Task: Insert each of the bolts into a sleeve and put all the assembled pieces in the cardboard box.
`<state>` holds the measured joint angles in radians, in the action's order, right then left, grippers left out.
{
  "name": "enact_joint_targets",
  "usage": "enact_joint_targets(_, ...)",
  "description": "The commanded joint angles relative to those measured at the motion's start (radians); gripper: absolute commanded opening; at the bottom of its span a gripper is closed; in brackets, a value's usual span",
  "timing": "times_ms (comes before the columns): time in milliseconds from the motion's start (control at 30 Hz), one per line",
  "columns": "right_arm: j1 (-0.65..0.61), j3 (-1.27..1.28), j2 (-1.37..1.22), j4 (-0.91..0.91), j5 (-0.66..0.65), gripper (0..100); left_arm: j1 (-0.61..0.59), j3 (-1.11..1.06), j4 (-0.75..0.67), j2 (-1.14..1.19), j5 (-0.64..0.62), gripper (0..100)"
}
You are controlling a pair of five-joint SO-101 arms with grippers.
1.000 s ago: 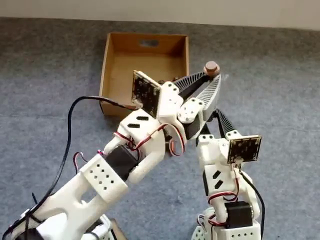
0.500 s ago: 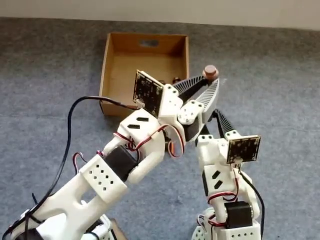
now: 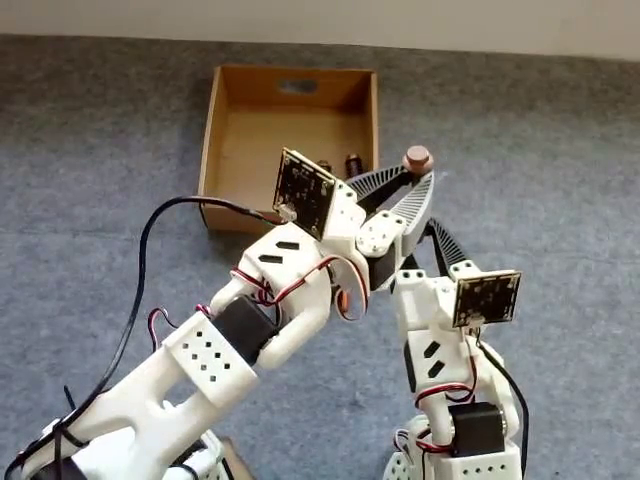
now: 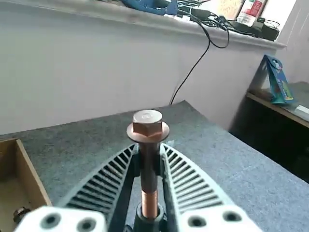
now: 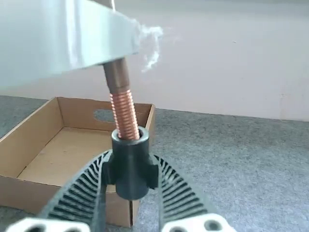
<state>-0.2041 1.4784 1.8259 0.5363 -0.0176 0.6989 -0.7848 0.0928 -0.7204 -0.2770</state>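
Even, diffuse daylight is recorded over the table (image 3: 560,150) in the high view. Only soft, faint shadows are seen beneath the arms and on the inner left wall of the cardboard box (image 3: 213,150). In the left wrist view a white patch (image 4: 292,14) of the room behind is blown out and a dull highlight is noted on the bolt (image 4: 147,126) head, while in the right wrist view the wall (image 5: 231,63) is lit bright and flat.

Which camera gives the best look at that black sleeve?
The right wrist view: the sleeve sits between the fingers, bolt entering it. The left wrist view catches its rim; from the high view, arms cover it.
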Motion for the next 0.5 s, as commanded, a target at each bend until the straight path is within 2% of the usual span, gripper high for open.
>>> enact_joint_targets(0, -0.002, -0.015, 0.007, -0.024, 0.011, 0.6, -0.002, 0.013, -0.003, -0.031, 0.000, 1)
enact_joint_targets(333, -0.002, -0.019, 0.007, -0.024, 0.011, 0.6, -0.002, 0.045, 0.011, 0.030, -0.002, 1)
enact_joint_targets(467, -0.002, -0.013, 0.007, -0.024, 0.011, 0.6, 0.013, 0.165, 0.183, 0.085, -0.002, 1)
